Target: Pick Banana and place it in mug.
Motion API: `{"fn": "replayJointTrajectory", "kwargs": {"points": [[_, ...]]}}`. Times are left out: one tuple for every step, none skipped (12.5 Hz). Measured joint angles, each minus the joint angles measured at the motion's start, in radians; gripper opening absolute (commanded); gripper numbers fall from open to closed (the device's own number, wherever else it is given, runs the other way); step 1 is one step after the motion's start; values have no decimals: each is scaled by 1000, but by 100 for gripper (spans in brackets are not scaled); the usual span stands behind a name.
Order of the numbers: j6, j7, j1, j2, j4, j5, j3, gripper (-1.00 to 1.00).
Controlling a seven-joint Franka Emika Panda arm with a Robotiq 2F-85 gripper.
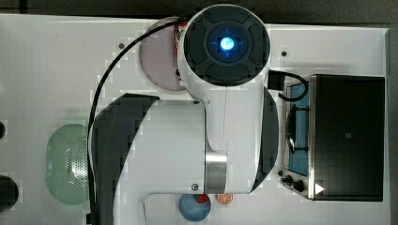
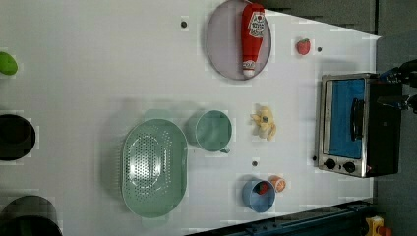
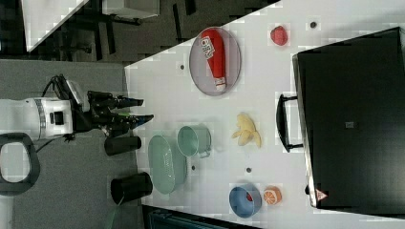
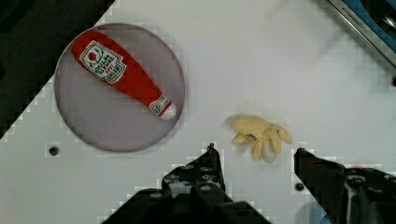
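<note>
Left view: banana (image 2: 264,123) between mug (image 2: 212,130) and toaster oven (image 2: 350,125).

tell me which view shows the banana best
The wrist view: the banana is nearest and unblocked, its segments distinct. The left view and right view show it whole but smaller, between mug and oven.

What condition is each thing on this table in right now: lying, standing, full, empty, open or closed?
banana: lying on the table, not held.
mug: upright, empty.
gripper: open, holding nothing.
ketchup bottle: lying on the round plate.
colander: upright, empty.
toaster oven: door closed.
blue bowl: upright, a small red thing inside.
orange slice: lying beside the bowl.
</note>
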Motion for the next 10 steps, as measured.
{"fn": "replayJointTrajectory", "kwargs": {"points": [[-52,-1,0,-44,-55,13,-3,56],[-224,-31,-12,-219,-206,26,-6,93],[-268,-33,5,-305,-243,26,-33,100],[-281,-40,8,-373,-251,26,-46,100],[-277,-62,8,-421,-243,28,-51,100],[-236,-81,-2,-462,-231,27,-45,100],[-137,-81,-1,-451,-233,12,-51,100],[-43,-82,-14,-418,-259,14,-45,100],[49,-84,-12,-350,-298,-13,-42,100],[66,-87,-6,-296,-339,-3,-41,100]]}}
